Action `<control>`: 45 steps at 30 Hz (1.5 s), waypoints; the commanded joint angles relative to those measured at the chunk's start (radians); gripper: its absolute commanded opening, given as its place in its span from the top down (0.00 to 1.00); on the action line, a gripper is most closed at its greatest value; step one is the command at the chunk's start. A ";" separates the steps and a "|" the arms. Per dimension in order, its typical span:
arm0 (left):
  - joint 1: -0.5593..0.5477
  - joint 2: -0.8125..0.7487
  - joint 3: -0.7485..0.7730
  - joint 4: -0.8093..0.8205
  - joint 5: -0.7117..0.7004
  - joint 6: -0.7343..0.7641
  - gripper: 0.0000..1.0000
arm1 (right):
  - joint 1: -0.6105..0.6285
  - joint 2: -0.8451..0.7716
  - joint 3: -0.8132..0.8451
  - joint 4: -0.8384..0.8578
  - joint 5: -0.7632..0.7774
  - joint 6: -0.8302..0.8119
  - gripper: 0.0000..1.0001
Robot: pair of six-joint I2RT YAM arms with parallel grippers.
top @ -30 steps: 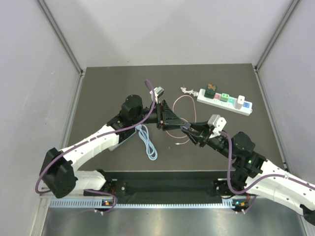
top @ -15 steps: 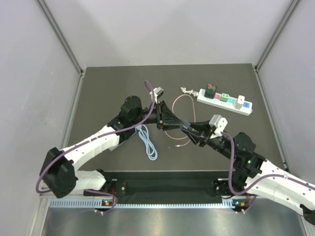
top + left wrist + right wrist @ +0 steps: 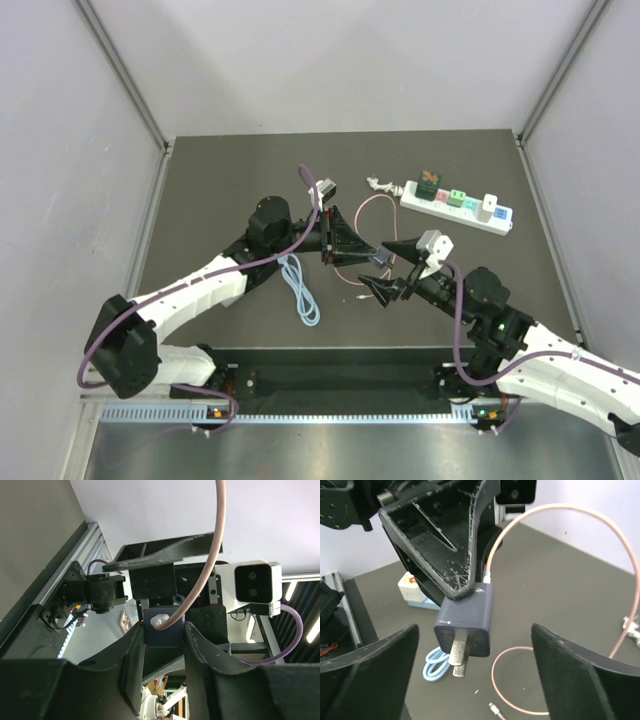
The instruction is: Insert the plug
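The plug (image 3: 467, 620) is a dark navy charger block with two metal prongs (image 3: 457, 657) and a pink cable (image 3: 600, 525). It hangs above the table, and my left gripper (image 3: 352, 243) is shut on its cable end, seen as the plug (image 3: 162, 630) between the two black fingers (image 3: 132, 655). My right gripper (image 3: 475, 645) is open, its fingers (image 3: 370, 675) wide apart on either side of the prongs and touching nothing. From above, the plug (image 3: 380, 258) sits between the two arms. The white power strip (image 3: 457, 207) lies at the back right.
A coiled light-blue cable (image 3: 298, 285) lies on the dark mat below the left arm. The pink cable (image 3: 372, 215) loops towards the power strip and its loose end (image 3: 360, 292) rests near my right gripper. Grey walls close the sides and back.
My right gripper has opened wide and let go of the plug. The left gripper has closed a little onto the plug and now holds it alone.
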 commanded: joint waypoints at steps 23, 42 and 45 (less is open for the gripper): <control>0.186 -0.168 0.249 -0.933 -0.636 0.544 1.00 | 0.005 -0.315 0.022 -0.309 0.136 0.256 0.00; 0.197 -0.059 0.218 -1.293 -1.361 0.472 1.00 | 0.005 -0.214 0.090 -0.372 0.168 0.314 0.00; 0.198 -0.033 0.186 -1.259 -1.344 0.448 1.00 | 0.005 -0.226 0.091 -0.387 0.170 0.307 0.00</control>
